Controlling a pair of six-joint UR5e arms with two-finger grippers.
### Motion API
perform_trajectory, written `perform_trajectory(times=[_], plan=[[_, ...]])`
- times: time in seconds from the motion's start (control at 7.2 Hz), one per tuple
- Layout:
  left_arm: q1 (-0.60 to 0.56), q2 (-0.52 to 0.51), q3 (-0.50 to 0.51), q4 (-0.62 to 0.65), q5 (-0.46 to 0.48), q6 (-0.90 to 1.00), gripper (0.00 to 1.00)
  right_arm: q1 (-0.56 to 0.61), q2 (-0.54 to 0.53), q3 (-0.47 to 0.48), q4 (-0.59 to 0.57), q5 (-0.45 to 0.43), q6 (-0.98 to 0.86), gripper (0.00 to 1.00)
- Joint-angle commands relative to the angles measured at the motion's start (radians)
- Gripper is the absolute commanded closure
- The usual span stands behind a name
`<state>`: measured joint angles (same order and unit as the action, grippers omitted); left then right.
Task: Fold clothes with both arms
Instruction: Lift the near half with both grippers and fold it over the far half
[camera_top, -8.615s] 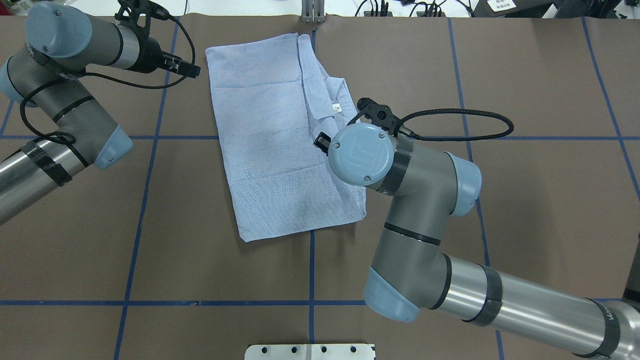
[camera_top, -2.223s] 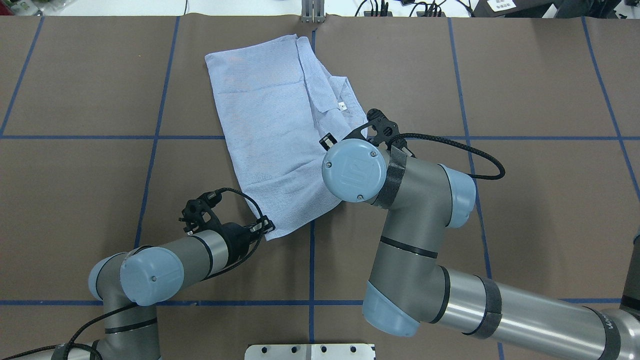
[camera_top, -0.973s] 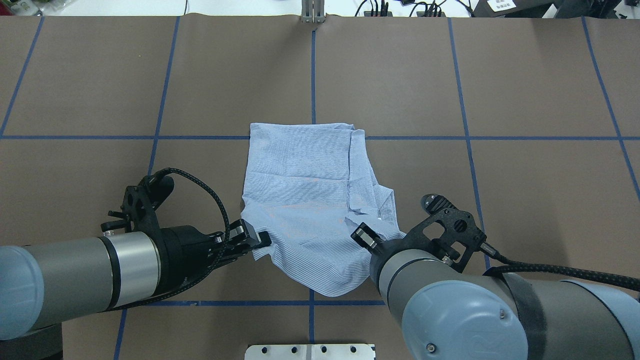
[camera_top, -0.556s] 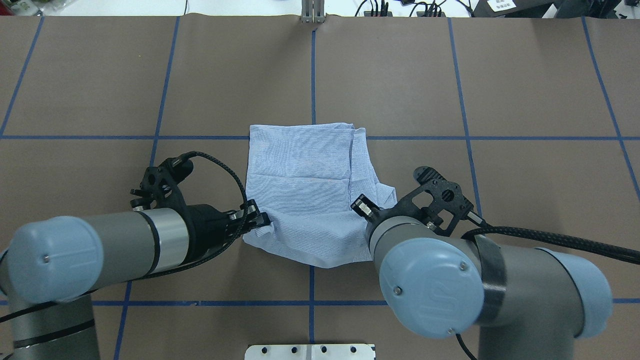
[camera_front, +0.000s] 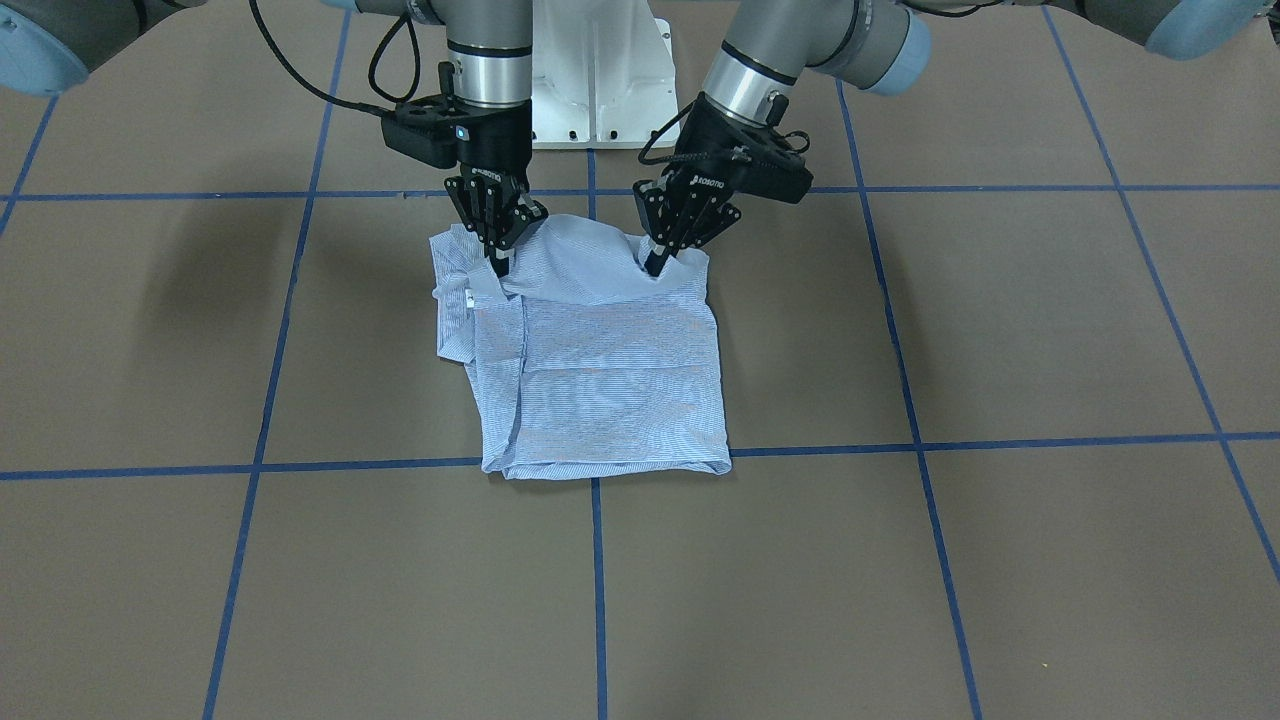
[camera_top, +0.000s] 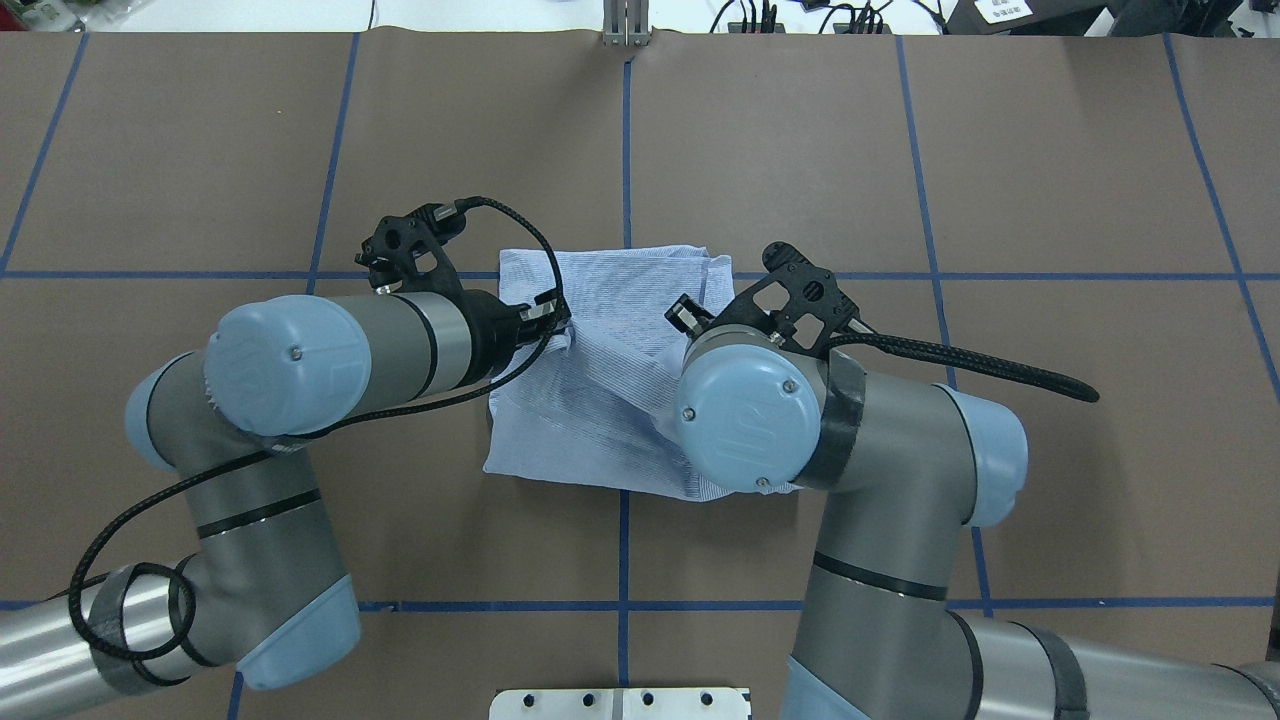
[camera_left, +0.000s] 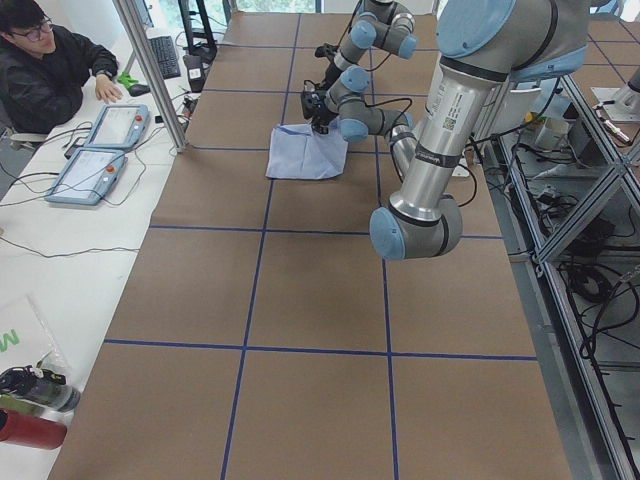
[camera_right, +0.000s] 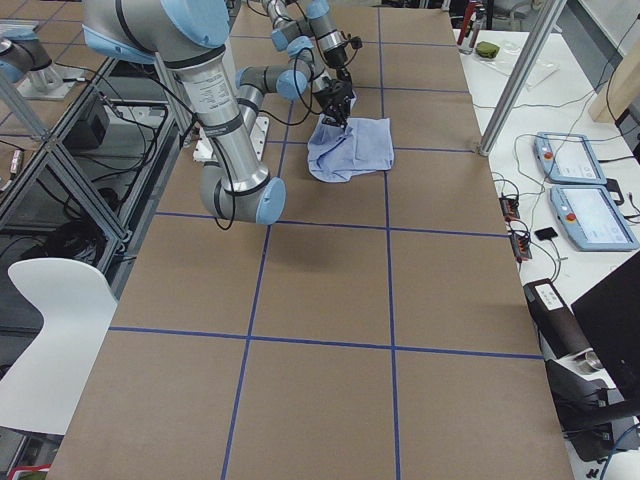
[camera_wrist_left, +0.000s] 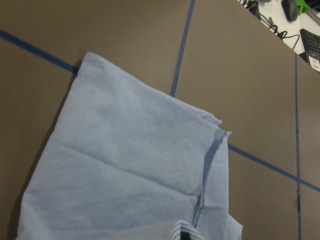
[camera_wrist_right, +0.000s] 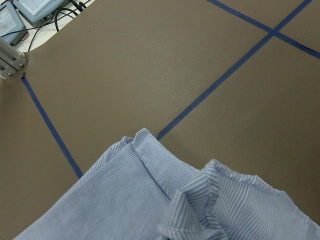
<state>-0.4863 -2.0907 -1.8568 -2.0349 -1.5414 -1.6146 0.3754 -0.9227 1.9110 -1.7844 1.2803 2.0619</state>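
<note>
Shirt (camera_top: 610, 300) edge farther forward than before

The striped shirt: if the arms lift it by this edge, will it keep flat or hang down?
Probably floppy: the shirt drapes between the left end effector and right end effector. Likely light, since thin pinches raise its edge. Creases suggest it bunches if pushed.

shirt (camera_top: 610, 295) light-blue, half-folded | edge held up | left arm (camera_top: 330, 350), right arm (camera_top: 880, 430)

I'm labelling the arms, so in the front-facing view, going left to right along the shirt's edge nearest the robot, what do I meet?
neck label → right gripper → left gripper; both are shut on the shirt.
</note>
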Motion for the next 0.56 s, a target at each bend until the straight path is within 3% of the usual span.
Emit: perform_trajectory(times=[0.0,0.28,0.42], plan=[[-0.05,-0.035,0.083,-0.01,0.0,0.065,1.0,0.034,0.045,-0.107,0.029,0.002,-0.029,1.0],[-0.061,-0.109,0.22,-0.011,0.001,0.1,1.0,0.054,0.059,-0.258,0.196,0.004,-0.069,1.0],[-0.074,-0.114,0.253,-0.016,0.001,0.117,1.0,0.063,0.091,-0.33,0.216,0.008,-0.087,1.0]])
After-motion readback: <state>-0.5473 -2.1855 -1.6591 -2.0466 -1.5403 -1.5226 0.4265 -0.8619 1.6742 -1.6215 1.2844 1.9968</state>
